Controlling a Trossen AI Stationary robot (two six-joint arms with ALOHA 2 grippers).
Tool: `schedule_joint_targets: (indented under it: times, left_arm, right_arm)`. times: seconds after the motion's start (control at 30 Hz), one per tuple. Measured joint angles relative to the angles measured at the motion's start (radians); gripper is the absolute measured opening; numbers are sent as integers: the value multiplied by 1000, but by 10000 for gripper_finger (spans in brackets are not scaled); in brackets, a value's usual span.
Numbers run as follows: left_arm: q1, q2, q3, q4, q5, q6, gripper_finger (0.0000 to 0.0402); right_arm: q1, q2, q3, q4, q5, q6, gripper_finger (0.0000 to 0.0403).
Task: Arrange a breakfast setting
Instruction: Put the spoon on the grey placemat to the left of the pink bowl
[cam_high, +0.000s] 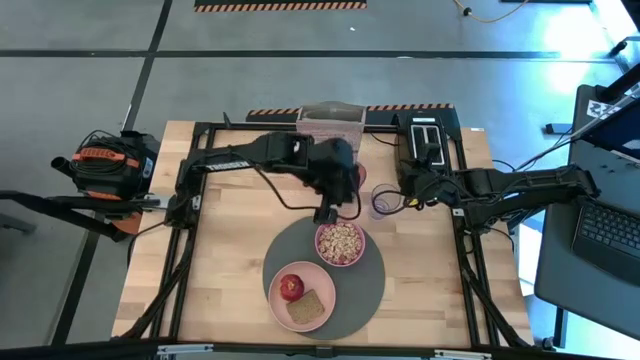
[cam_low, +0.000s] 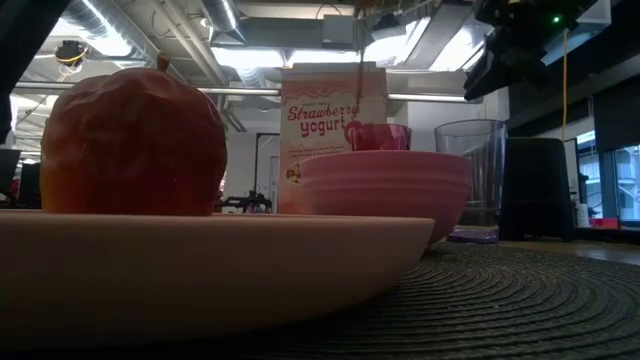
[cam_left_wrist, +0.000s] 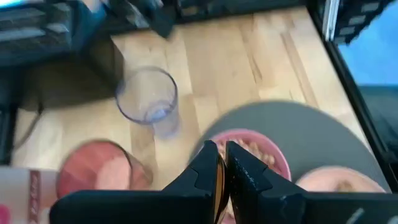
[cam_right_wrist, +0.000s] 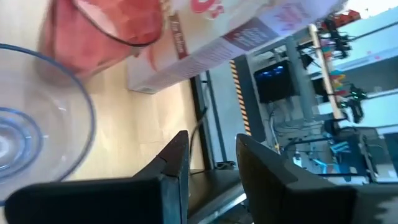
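With our left gripper (cam_left_wrist: 221, 163) clenched on the small spoon (cam_high: 322, 214) just above the pink bowl (cam_high: 340, 243), we should lower it gently; our right gripper (cam_right_wrist: 211, 152) waits released

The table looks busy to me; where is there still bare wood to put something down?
Bare wood runs along the table between the left arm's base and the mat, and again between the mat and the right edge. It is crowded at the back middle: cereal box, tumbler, glass, and the left gripper over the bowl. The plate fills the mat's front.
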Motion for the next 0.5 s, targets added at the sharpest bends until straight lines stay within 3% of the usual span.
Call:
schedule_joint_targets:
  times: [0.13, 0.3, 0.5]
  left_arm:
    - [-49, -7, -2, -50, -51, -15, 17]
    - [-133, -11, -2, -132, -230, -30, 17]
    - [-258, -27, -2, -134, -280, -97, 17]
  right_arm:
    - [1, -31, 0, 6, 19, 19, 104]
    - [27, -80, -29, 73, 5, 3, 104]
    - [93, -182, -107, 276, -53, -138, 104]
